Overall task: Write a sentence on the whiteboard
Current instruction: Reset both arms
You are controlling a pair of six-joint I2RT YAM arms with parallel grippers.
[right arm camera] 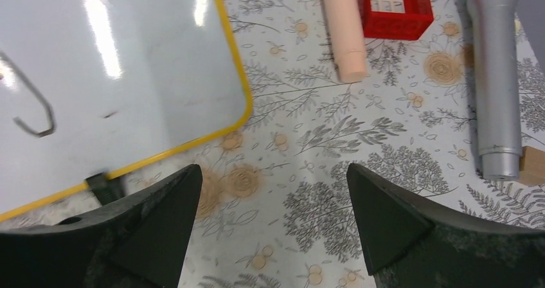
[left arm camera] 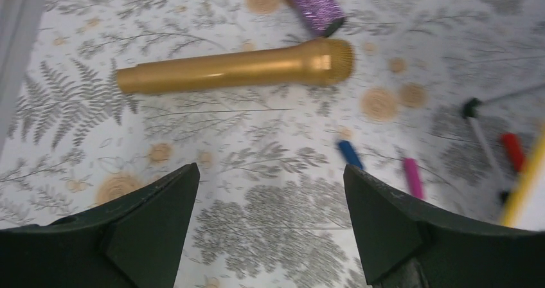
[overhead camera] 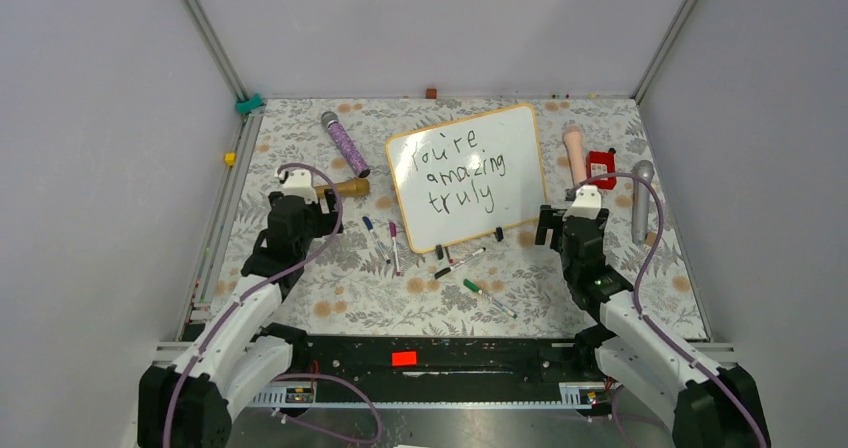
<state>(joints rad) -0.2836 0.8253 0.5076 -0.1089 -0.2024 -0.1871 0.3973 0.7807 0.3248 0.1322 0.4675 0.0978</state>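
The sentence (overhead camera: 455,175) looks finished on the whiteboard (overhead camera: 518,133), so the left gripper (left arm camera: 270,175) and right gripper (right arm camera: 274,172) flank it, spread apart and empty.

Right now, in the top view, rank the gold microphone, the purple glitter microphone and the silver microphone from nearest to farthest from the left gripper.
1. The gold microphone, just ahead of the left gripper, on the left side.
2. The purple glitter microphone, farther back, left of the whiteboard.
3. The silver microphone, on the far right, past the whiteboard.
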